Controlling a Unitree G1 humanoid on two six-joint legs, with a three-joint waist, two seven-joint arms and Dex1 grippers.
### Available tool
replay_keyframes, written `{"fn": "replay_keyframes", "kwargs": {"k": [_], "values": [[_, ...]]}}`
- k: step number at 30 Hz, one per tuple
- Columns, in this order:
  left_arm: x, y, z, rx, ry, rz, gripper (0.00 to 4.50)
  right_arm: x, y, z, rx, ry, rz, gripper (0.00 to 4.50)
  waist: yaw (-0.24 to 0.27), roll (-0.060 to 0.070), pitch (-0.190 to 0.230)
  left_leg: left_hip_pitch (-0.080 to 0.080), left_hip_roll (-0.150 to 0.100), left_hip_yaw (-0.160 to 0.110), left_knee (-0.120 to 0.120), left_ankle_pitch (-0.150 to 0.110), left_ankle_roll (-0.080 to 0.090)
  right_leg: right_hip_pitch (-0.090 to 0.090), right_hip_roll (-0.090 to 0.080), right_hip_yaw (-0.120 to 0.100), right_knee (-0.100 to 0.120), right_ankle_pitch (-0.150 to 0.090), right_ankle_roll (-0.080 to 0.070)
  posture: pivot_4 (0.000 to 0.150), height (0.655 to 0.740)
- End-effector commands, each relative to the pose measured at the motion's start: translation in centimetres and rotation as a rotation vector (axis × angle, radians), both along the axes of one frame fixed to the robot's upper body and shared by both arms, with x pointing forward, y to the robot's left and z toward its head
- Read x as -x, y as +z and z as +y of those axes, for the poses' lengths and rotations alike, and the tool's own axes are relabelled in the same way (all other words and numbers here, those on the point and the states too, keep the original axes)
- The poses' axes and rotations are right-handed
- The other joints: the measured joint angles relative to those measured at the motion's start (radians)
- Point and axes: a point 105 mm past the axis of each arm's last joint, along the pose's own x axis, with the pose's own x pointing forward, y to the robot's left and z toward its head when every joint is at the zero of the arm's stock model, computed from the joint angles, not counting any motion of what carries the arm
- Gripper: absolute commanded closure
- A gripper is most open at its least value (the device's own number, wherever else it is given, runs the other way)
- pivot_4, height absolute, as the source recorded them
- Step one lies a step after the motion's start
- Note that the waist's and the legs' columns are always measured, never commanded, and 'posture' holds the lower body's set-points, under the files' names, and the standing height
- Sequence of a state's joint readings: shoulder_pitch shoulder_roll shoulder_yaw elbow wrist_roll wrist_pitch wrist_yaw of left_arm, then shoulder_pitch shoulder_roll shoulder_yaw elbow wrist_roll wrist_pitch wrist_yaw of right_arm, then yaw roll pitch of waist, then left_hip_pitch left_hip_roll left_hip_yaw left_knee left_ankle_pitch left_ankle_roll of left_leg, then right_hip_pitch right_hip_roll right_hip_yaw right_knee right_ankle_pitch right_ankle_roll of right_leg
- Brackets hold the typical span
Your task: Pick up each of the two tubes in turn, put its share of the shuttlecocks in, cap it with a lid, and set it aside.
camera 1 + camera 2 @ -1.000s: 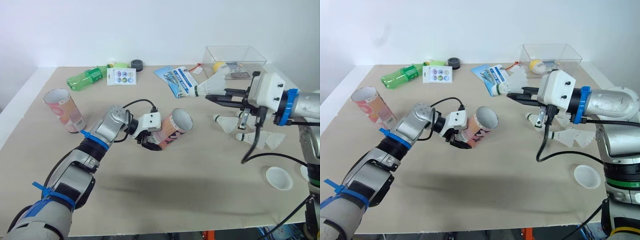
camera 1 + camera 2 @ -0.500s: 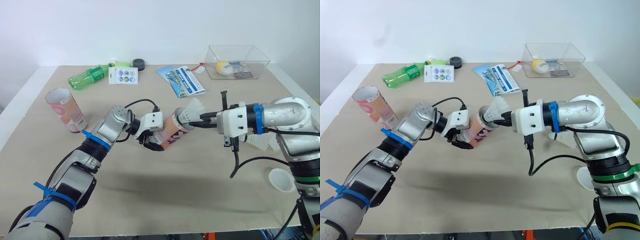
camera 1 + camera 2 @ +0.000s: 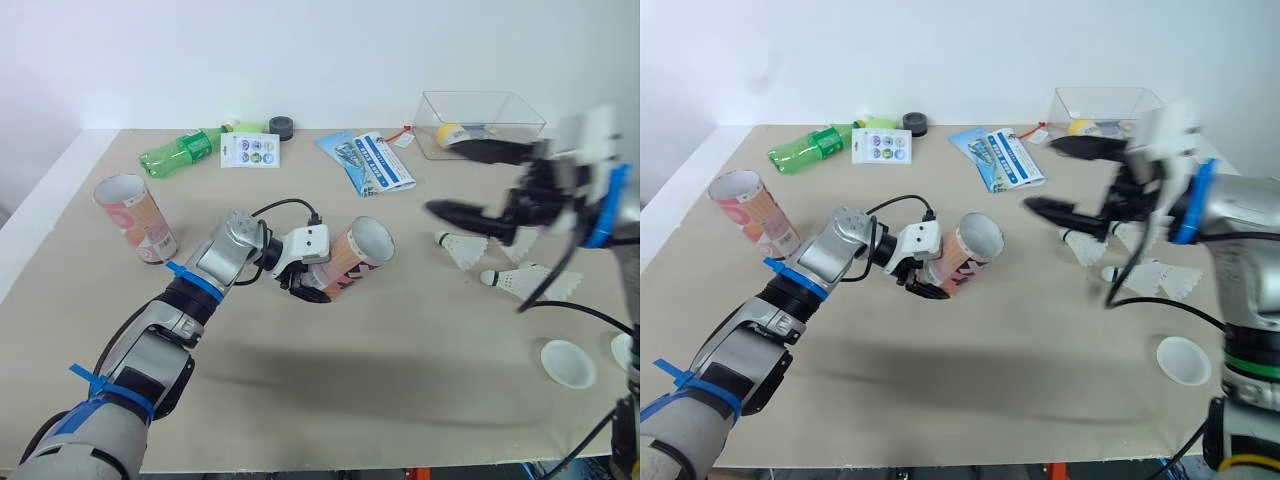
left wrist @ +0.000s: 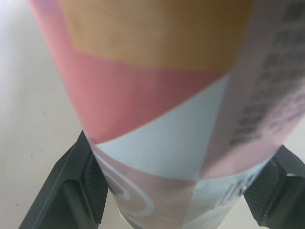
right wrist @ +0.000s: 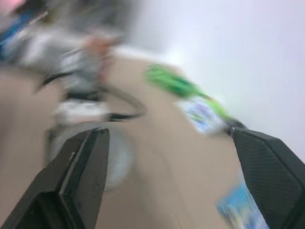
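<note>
beige table (image 3: 330, 400) against a white wall, head camera: the left claw (image 3: 305, 283) clamps the lower end of a pink patterned tube (image 3: 355, 258) near the table's middle. the tube is tilted, its open mouth turned toward the robot's right. a second tube (image 3: 135, 215) stands open-mouthed near the left edge, well apart from the first. the right claw (image 3: 442, 178) hangs in the air over the right side, spread wide and empty. below it, shuttlecocks (image 3: 455, 247) lie on the table close to one another, and a white lid (image 3: 568, 362) rests nearer the front edge. along the far side sit a green bottle (image 3: 180, 153), a sticker card (image 3: 250, 151), a black roll (image 3: 281, 126), a blue leaflet (image 3: 375, 160) and a clear box (image 3: 480, 120).

left wrist camera: the tube runs up between the two black fingers (image 4: 78, 191), one pressed to each side of it.

right wrist camera: that claw's own fingers (image 5: 81, 176) stand far apart with open air between them, aimed across the table toward the left arm.
</note>
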State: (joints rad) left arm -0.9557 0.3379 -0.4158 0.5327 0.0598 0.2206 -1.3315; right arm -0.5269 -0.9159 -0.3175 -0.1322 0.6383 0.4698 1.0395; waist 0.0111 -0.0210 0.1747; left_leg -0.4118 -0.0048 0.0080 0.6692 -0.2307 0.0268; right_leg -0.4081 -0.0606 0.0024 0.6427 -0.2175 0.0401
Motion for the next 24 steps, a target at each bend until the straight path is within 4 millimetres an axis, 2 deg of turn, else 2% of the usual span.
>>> {"fn": "replay_keyframes", "kwargs": {"k": [1, 4, 7, 8, 14, 24], "values": [[-0.2, -0.8, 0.5, -0.039, 0.012, -0.004, 1.21, 0.4, -3.2, -5.5, -0.119, -0.266, 0.12, 0.02, 0.003, -0.001, 0.0, 0.0, 0.0, -0.001, 0.0, 0.0, 0.0, 0.0, 0.0, 0.0, 0.0, -0.001, -0.001, 0.15, 0.74], [-0.2, -0.8, 0.2, -0.043, -0.001, -0.012, 1.21, 1.2, -7.0, -10.3, -0.144, -0.549, 0.164, 0.02, 0.002, 0.003, -0.001, -0.001, 0.0, -0.002, -0.001, 0.0, 0.0, 0.0, 0.002, -0.001, 0.0, -0.001, 0.0, 0.15, 0.74], [-0.2, -0.7, -0.2, -0.036, -0.01, -0.01, 1.21, 2.5, -8.9, -12.7, -0.186, -0.695, 0.159, 0.02, 0.0, 0.007, -0.003, 0.0, -0.001, -0.001, 0.0, 0.0, 0.0, -0.001, 0.002, -0.001, 0.001, -0.002, 0.002, 0.15, 0.74], [-0.2, -0.7, -0.2, -0.036, -0.011, -0.01, 1.21, 2.9, -9.2, -12.8, -0.185, -0.704, 0.164, 0.02, -0.001, 0.007, -0.003, 0.0, -0.001, 0.0, 0.0, 0.0, 0.0, -0.001, 0.002, 0.0, 0.001, -0.004, 0.008, 0.15, 0.74], [-0.1, -0.9, -0.3, -0.041, -0.023, -0.006, 1.21, 4.6, -11.2, -13.9, -0.142, -0.723, 0.198, 0.02, -0.002, 0.007, -0.003, 0.003, -0.001, 0.002, 0.001, 0.001, 0.001, 0.002, 0.002, 0.002, 0.001, -0.004, 0.007, 0.15, 0.74], [0.0, -1.0, -0.3, -0.041, -0.022, 0.001, 1.21, 3.2, -13.5, -12.6, -0.112, -0.638, 0.266, 0.02, -0.002, 0.007, -0.003, 0.003, -0.002, 0.005, 0.001, 0.0, 0.001, 0.001, 0.002, 0.005, 0.001, -0.004, 0.008, 0.15, 0.74]]}}
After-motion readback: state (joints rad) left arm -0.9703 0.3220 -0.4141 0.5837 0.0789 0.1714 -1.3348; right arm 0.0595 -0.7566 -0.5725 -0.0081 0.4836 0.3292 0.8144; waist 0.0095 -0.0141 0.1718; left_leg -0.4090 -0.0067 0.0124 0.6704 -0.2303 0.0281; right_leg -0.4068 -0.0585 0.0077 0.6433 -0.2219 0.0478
